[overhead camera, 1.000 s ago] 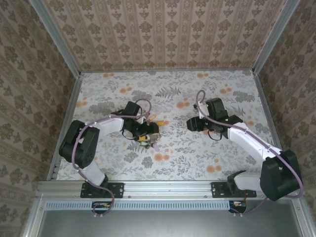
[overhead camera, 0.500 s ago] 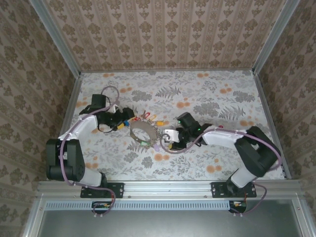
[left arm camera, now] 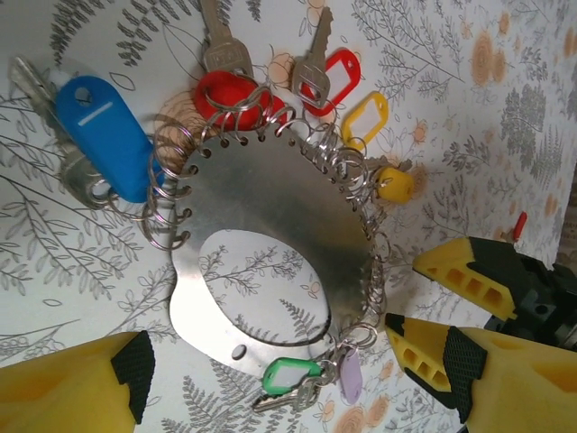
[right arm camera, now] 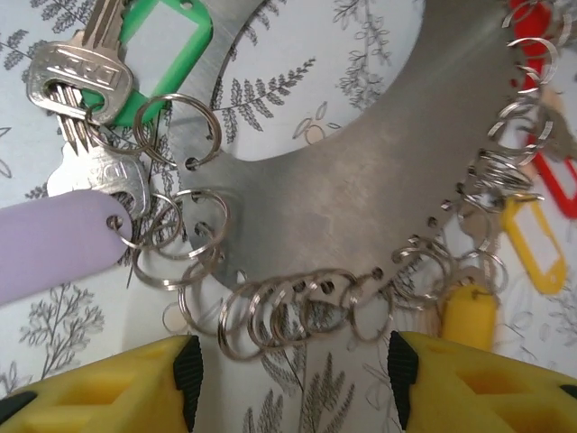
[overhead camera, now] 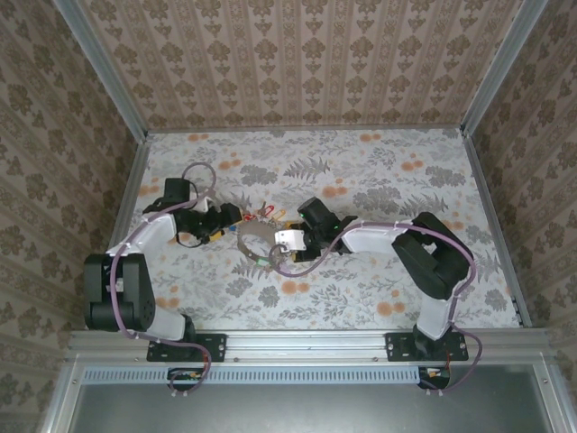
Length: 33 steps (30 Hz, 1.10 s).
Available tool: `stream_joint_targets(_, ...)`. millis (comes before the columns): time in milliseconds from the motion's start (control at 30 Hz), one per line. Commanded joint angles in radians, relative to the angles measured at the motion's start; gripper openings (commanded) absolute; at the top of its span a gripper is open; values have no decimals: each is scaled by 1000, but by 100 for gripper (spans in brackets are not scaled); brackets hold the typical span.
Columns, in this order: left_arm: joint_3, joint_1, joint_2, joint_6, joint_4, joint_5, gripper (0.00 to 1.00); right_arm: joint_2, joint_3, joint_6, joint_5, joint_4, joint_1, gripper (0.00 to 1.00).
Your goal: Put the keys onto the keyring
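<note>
Straddling the rim of the flat, perforated steel keyring (right arm camera: 361,180), the right claw (right arm camera: 288,379) stood wide and empty, with crowded split rings at its 12 o'clock. The left claw (overhead camera: 225,223), likewise wide and empty, sat at the keyring's 9 o'clock. A free hole showed plainly, and the coloured-tagged keys (right arm camera: 81,77) all looked threaded.

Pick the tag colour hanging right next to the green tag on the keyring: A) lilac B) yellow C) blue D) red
A: the lilac tag hangs right beside the green tag at the near edge of the keyring in the left wrist view.
</note>
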Motion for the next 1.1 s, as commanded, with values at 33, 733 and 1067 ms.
stream_joint_targets(33,6,12,-26,42,2,-7,86,47,67,15,78,-61,12,54)
stream_joint_targets(733,-9,16,-39,43,0,-14,86,23,12,60,85,79,11,32)
stream_joint_targets(1067,-10,15,-38,38,3,-14,86,19,-1,50,95,120,14,24)
